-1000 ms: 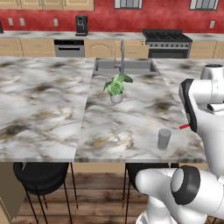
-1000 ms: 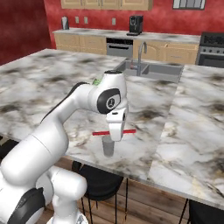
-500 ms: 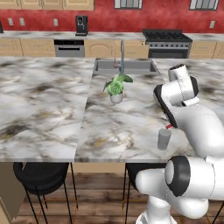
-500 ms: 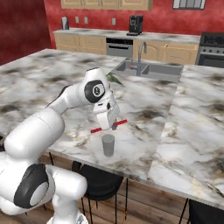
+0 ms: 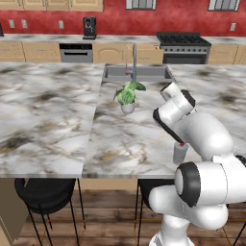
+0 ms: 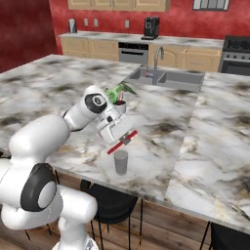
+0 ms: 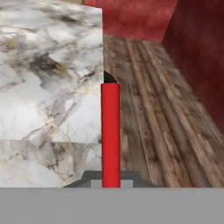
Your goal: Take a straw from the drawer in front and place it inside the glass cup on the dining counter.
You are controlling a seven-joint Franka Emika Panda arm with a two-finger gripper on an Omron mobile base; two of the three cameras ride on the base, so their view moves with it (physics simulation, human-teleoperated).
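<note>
My gripper (image 6: pixel 125 139) is shut on the straw (image 6: pixel 122 142), a thin red stick that slants with its lower end to the left. It hangs just above the glass cup (image 6: pixel 120 162), a small grey tumbler near the front edge of the dining counter (image 6: pixel 195 161). From the left base view my arm covers most of the hand; a red tip of the straw (image 5: pixel 182 143) peeks out over the glass cup (image 5: pixel 180 153). In the hand view the straw (image 7: pixel 110 135) runs straight up the middle, past the marble edge (image 7: pixel 43 87). The drawer is out of view.
A white pot with a green plant (image 5: pixel 127 96) stands behind the cup, and a sink with a faucet (image 5: pixel 135 72) lies beyond it. Black bar stools (image 5: pixel 45 192) sit under the counter's front edge. Wood floor (image 7: pixel 162 109) lies below.
The arm has swung in and the hand has turned. The straw has gone from level to slanted and now sits lower, right over the cup. The cup has stayed put.
</note>
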